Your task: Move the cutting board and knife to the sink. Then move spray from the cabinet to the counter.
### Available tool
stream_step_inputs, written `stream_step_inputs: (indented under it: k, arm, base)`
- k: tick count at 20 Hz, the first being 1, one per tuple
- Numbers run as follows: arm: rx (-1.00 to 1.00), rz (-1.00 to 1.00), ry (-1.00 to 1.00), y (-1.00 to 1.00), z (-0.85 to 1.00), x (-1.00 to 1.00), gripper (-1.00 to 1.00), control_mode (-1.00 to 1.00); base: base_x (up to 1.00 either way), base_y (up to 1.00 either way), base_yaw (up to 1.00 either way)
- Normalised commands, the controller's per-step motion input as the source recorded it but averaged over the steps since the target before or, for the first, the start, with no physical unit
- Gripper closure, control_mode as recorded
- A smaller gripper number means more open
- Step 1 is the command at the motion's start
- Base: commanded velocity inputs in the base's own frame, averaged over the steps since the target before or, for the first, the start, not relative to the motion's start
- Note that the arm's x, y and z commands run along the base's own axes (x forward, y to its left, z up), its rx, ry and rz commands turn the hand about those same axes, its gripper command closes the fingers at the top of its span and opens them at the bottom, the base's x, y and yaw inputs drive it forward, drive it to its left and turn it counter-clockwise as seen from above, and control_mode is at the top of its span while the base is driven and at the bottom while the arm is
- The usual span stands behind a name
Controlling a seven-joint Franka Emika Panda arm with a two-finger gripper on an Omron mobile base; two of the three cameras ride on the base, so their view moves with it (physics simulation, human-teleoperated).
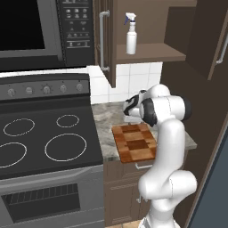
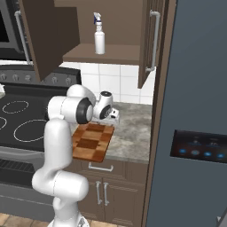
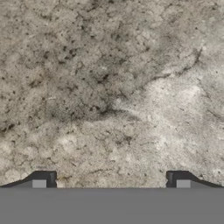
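I see one checkered wooden cutting board (image 1: 135, 143) at the counter's (image 2: 133, 128) front edge, one white spray (image 1: 131, 34) shelved; jaws spread wide, empty.

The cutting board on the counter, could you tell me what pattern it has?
The cutting board is checkered in light and dark reddish-brown wooden blocks, clearest in the left base view.

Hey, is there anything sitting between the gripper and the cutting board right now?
Nothing visible does. The open gripper points down at bare counter, holding nothing. The cutting board lies flat on the counter just in front of the hand, its checkered top uncovered apart from the arm crossing over it in the base views.
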Motion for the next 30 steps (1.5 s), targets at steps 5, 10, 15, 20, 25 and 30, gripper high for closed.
stream_step_inputs:
  k: [5,10,15,20,25,30]
  arm:
    - [0.0,0.0,-0.17,0.0,-0.07,-0.02,-1.0,-1.0]
    - [0.0,0.0,-0.33,0.0,0.04,-0.02,-1.0,-1.0]
    - [0.07,0.0,-0.22,-0.03,0.54,-0.47,-1.0,-1.0]
    - [0.17,-0.02,-0.01,-0.17,0.91,-0.68,-1.0,-1.0]
    - [0.15,0.0,0.09,-0.2,1.0,-0.6,-1.0,-1.0]
    - [0.11,0.0,0.1,-0.01,1.0,-0.52,-1.0,-1.0]
  base:
    - [0.0,0.0,0.0]
    - [0.0,0.0,0.0]
    - [0.0,0.0,0.0]
    - [0.0,0.0,0.0]
    - [0.0,0.0,0.0]
    - [0.0,0.0,0.0]
